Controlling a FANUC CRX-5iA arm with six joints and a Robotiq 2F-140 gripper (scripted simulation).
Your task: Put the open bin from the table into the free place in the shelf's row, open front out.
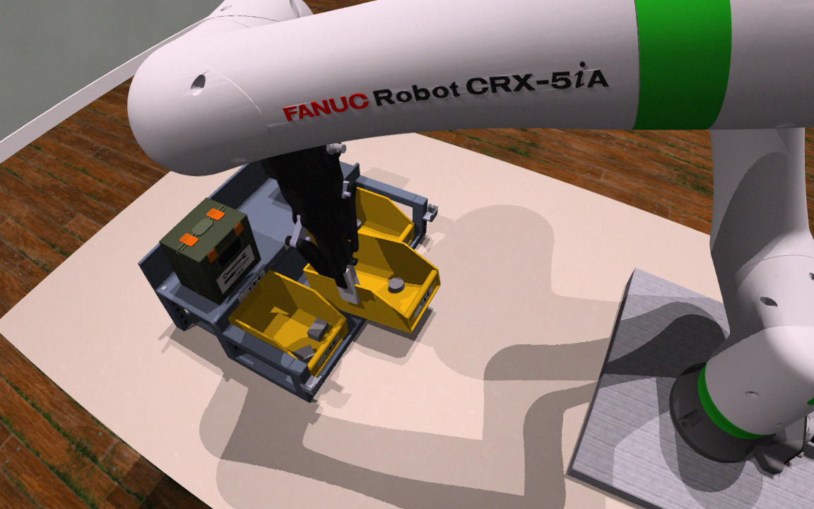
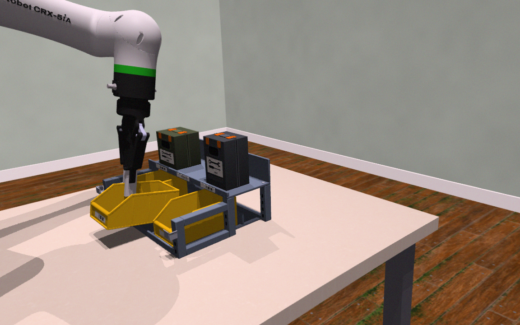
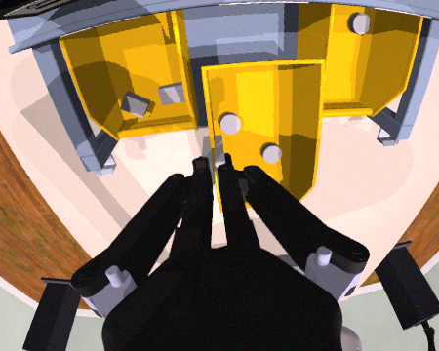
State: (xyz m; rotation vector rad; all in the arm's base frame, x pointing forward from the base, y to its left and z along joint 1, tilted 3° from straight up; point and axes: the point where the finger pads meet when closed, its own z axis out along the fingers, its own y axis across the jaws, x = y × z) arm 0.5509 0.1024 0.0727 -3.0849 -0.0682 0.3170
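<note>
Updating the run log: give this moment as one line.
hand shut on bin wall; bin lifted before shelf gap; parts inside

Beige table top (image 2: pixel 334 226), grey leg.
Carries: grey shelf unit (image 2: pixel 267 189) resting directly on it; grey ribbed base plate (image 1: pixel 634 303) at one corner.
</note>
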